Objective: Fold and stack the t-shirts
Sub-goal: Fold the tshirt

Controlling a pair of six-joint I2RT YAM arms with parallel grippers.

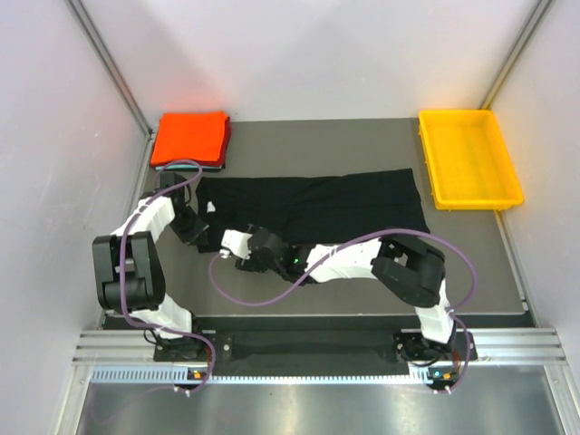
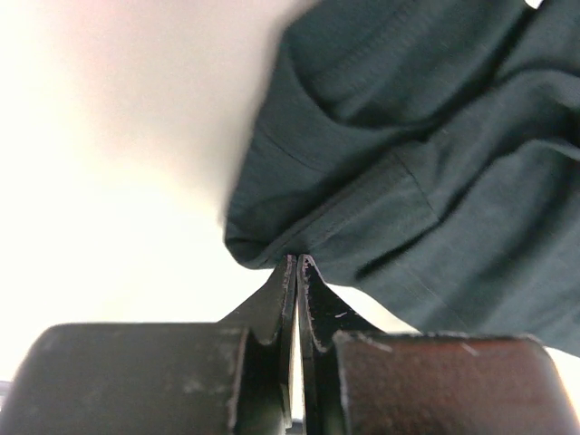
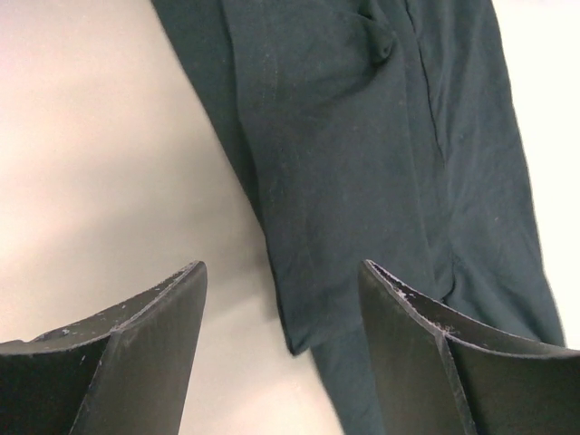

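1. My left gripper (image 2: 297,265): the jaws are pressed together at the near-left hem of the black t-shirt (image 1: 335,204). The cloth draws to a point at the fingertips, so I judge it pinched there. The contact itself is partly hidden.
2. My right gripper (image 3: 281,269): the jaws stand well apart and hold nothing. It hovers over a near corner of the same shirt, and that corner lies between the two fingers in the wrist view.
3. Black t-shirt: it lies on the table (image 1: 362,285) as a long band running left to right, with the white neck label (image 1: 211,207) near its left end. I judge it part-folded lengthwise. The crosswise folds are not yet made.
4. Orange-red t-shirt (image 1: 190,138): it is folded square at the far-left corner. A thin darker edge shows beneath it and may be a second folded shirt.
5. Yellow tray (image 1: 476,201): it sits at the far right, close beside the right end of the black shirt.
6. Remaining work: finish folding the black shirt, then place it on the far-left stack.
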